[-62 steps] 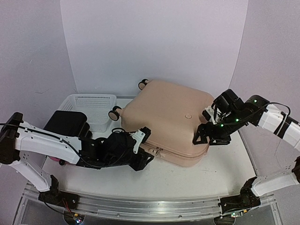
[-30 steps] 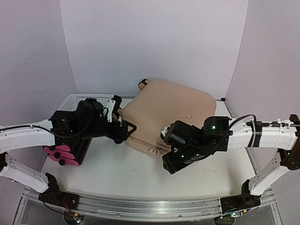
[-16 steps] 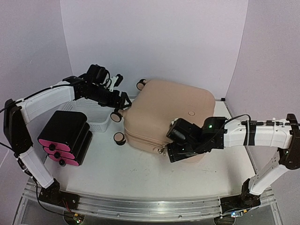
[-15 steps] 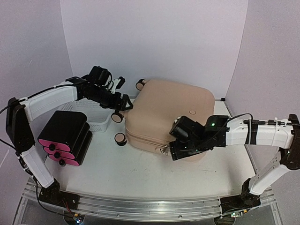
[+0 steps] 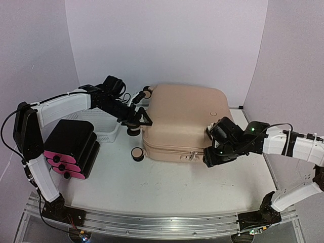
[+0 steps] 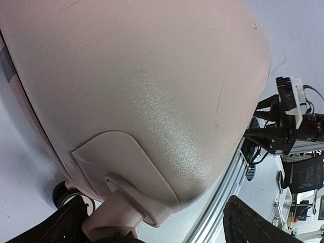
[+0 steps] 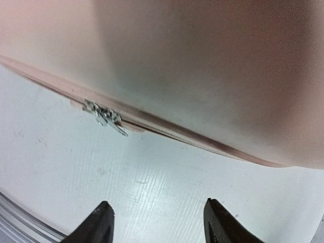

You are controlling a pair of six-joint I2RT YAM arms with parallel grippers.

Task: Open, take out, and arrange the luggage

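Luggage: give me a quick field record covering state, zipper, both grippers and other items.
luggage: closed, lying flat, wheels to the left
zipper pulls: on the near seam, ungripped
left gripper: open, at the wheel-end corner
right gripper: open, empty, facing the near seam
black box: left of the luggage, pink drawer fronts
white basket: behind the box

Your left arm (image 5: 63, 104) and right arm (image 5: 296, 145) wear white shells between black joints, with thin black cables (image 5: 273, 124), an all-black left gripper (image 5: 140, 117) and right gripper (image 5: 211, 158), and green lights (image 5: 251, 130) on the right.
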